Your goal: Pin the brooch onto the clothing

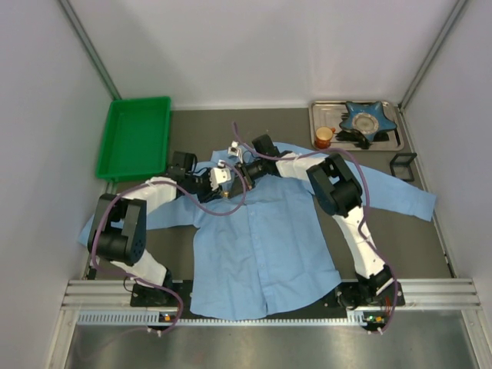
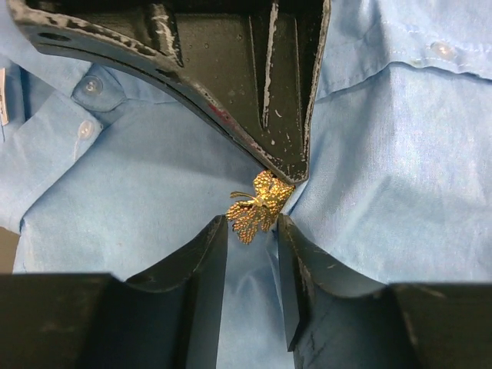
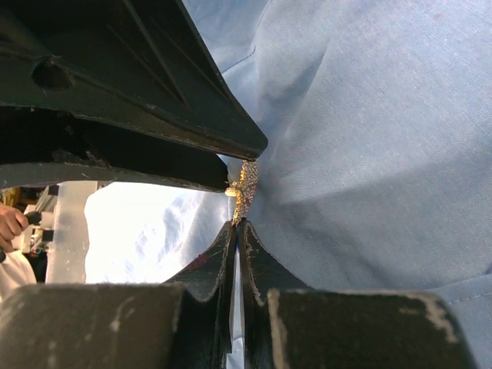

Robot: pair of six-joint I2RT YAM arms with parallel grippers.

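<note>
This is a robotics lab cell. Plain white panels (image 1: 269, 46) wall in a dark grey tabletop (image 1: 419, 250) on three sides. Aluminium rails (image 1: 438, 294) run along its near edge, where the cabled left arm (image 1: 123, 231) and right arm (image 1: 346, 200) are bolted. A green plastic bin (image 1: 134, 138) and a steel tray (image 1: 329, 114) sit at the back.

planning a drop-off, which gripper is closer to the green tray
Left. The left gripper is at the blue shirt collar, on the side facing the green tray; the right gripper is just past it, farther off.
</note>
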